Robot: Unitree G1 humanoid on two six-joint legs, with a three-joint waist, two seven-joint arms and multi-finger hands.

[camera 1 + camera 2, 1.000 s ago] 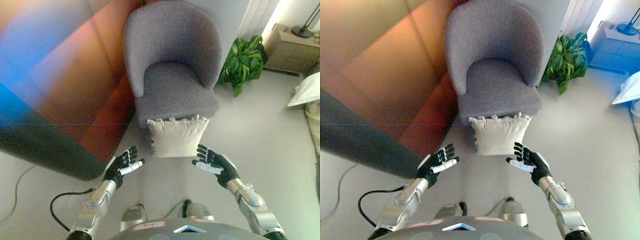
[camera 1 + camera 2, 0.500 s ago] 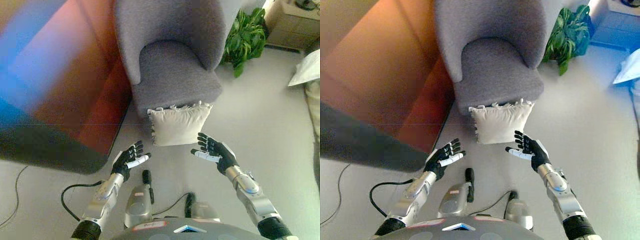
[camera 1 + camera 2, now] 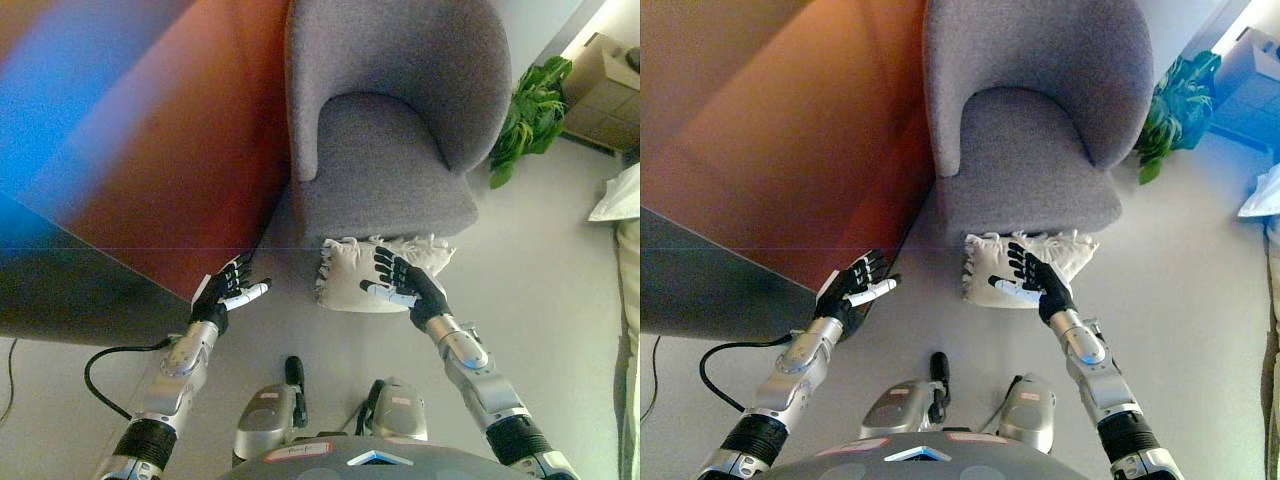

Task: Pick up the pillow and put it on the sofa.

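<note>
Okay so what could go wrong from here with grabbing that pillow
The left hand is open well off to the side of the pillow, while the right hand is open over it, so a lopsided squeeze might push it sideways. The pillow also leans against the grey armchair, so it could get shoved underneath.

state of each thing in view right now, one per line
pillow: on the floor, leaning against the armchair's front, not lifted
armchair: upright, seat empty
left hand: open, fingers spread, clear of the pillow to its left
right hand: open, fingers spread, in front of the pillow; contact cannot be told
plant: upright, beside the armchair
</note>
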